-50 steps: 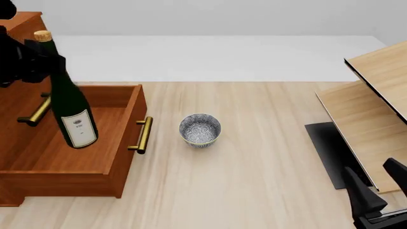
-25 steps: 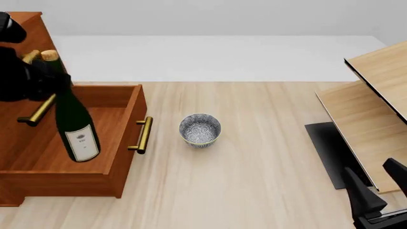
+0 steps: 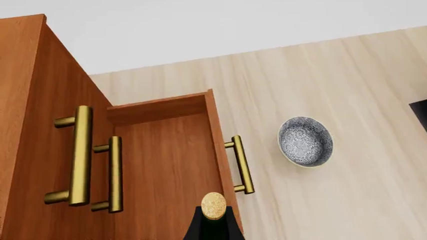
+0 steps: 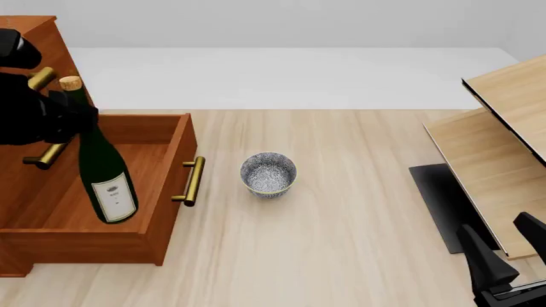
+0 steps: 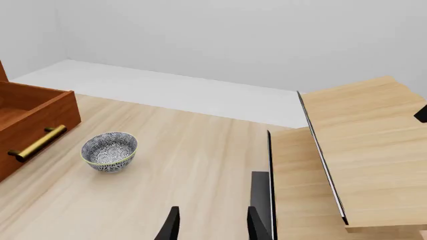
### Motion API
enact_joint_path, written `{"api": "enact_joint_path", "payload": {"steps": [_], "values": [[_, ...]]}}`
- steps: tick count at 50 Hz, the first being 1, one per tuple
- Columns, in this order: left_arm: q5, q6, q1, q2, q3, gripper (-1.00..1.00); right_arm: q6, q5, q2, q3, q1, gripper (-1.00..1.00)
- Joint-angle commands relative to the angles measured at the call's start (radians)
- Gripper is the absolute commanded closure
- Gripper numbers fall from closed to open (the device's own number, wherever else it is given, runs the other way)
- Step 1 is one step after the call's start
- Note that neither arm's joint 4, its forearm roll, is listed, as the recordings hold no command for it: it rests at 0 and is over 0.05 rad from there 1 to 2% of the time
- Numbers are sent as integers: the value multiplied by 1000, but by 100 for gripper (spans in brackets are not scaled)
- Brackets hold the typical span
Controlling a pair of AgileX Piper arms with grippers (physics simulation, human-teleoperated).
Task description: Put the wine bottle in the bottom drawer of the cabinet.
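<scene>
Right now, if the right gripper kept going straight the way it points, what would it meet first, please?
Most likely the bare table: the right gripper points forward and down between the speckled bowl and the pale shelf unit. Nothing stands directly ahead, though depth is hard to judge.

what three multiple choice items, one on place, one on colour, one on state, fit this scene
1. Where is the small speckled grey bowl?
A. on the light wooden table, beside the drawer's brass bar handle
B. inside the drawer
C. on the pale shelf unit

2. What colour is the tall wine bottle?
A. clear
B. dark green
C. blue

3. How is the reddish-brown bottom drawer?
A. shut
B. removed
C. pulled open

Answers:
1. A, it sits on bare tabletop right of the handle.
2. B, dark green glass with a white label.
3. C, its box projects out, the left gripper holding the bottle over it.
</scene>
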Motion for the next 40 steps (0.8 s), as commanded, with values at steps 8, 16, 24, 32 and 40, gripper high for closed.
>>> {"api": "enact_joint_path", "payload": {"steps": [8, 16, 24, 32, 40], "values": [[-38, 50, 43, 41, -2, 100, 1, -1, 0, 0, 0, -100], [-72, 28, 36, 68, 18, 100, 1, 0, 0, 0, 0, -100], [-99, 11, 31, 92, 25, 100, 1, 0, -1, 0, -1, -100], [-114, 8, 27, 103, 34, 100, 1, 1, -1, 0, -1, -100], [-131, 4, 29, 117, 43, 100, 0, 2, -1, 0, -2, -100]]}}
